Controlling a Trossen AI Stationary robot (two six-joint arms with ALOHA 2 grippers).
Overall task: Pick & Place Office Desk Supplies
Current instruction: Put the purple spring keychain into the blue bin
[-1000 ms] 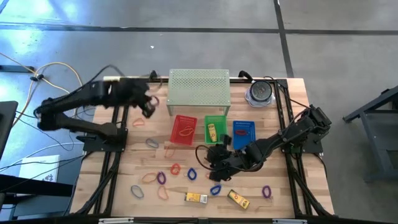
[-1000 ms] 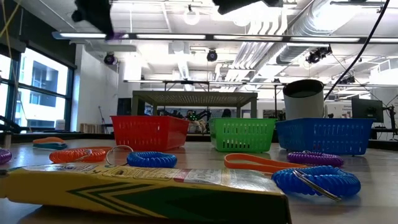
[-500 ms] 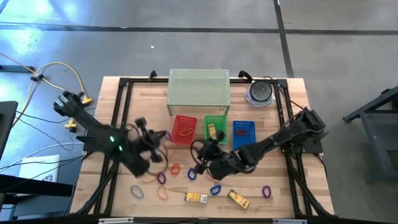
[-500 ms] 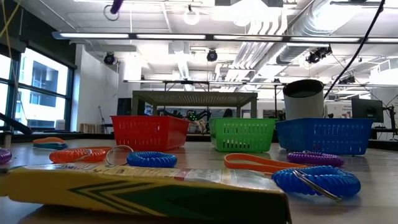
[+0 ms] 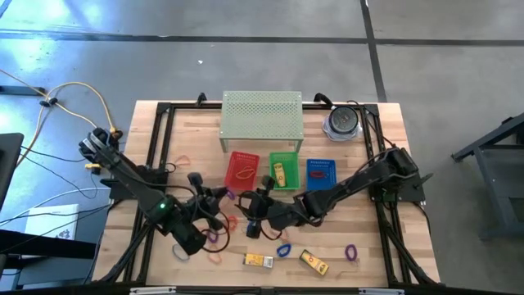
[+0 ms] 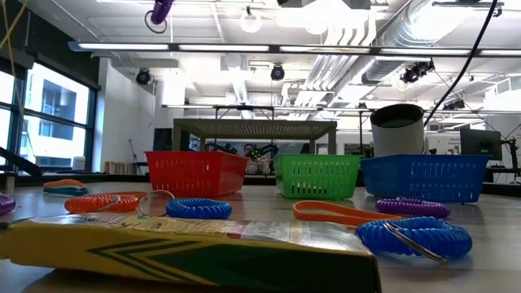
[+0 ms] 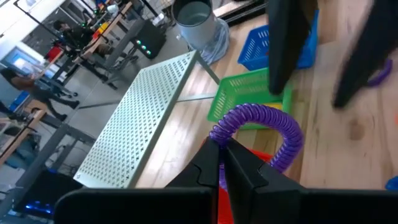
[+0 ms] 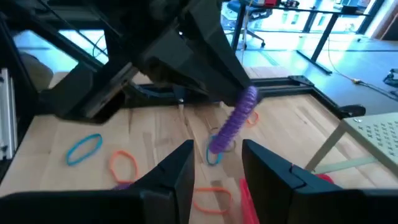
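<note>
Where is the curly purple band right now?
The purple coil is up off the table, pinched in the left gripper, in front of the red basket.

Wooden plank desk (image 5: 360,258) with a black metal frame, set on a grey polished concrete floor (image 5: 246,49) crossed by dark seams, with yellow and white cables (image 5: 61,94) trailing off one side. Open industrial ceiling (image 6: 342,41) beyond, hung with white ducts, pipes and long strip lights (image 6: 244,47), plus tall windows (image 6: 49,122) letting in daylight on one wall. Farther back, more work tables and office chairs, blurred.
</note>
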